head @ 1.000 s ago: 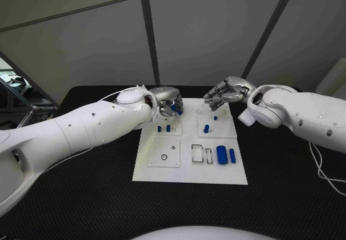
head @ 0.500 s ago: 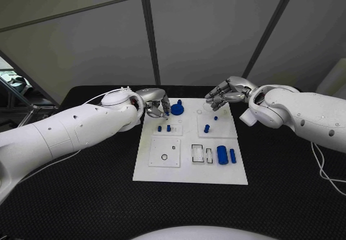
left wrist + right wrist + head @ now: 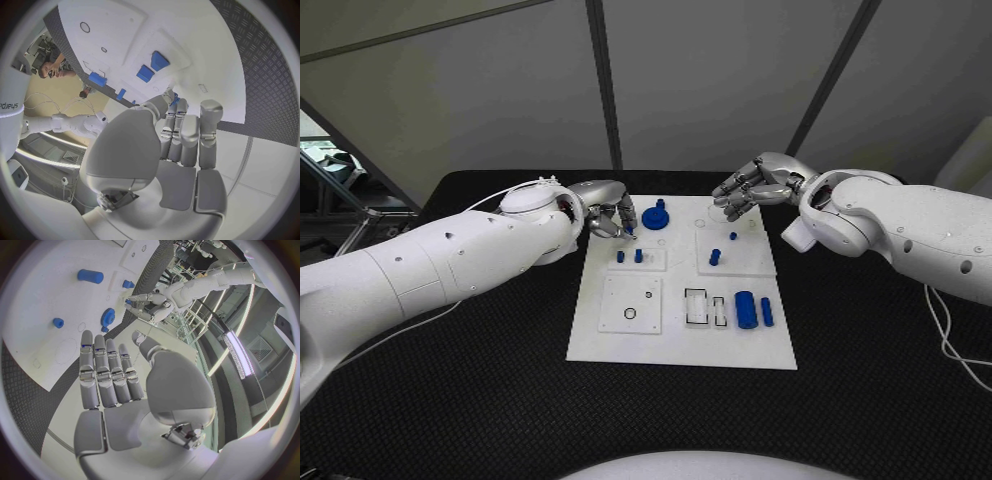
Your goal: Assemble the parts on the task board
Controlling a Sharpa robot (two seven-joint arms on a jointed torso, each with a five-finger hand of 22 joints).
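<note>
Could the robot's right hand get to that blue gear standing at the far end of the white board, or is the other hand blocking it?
Probably yes. The right hand hovers open over the task board far edge, with bare board between it and the blue gear. The left hand sits just on the gear's other side, so crowding is possible.

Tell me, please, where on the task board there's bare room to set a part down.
The near strip of the task board, below the slots and cylinders, is bare. The far end is crowded: the gear stands between the left hand and right hand.
</note>
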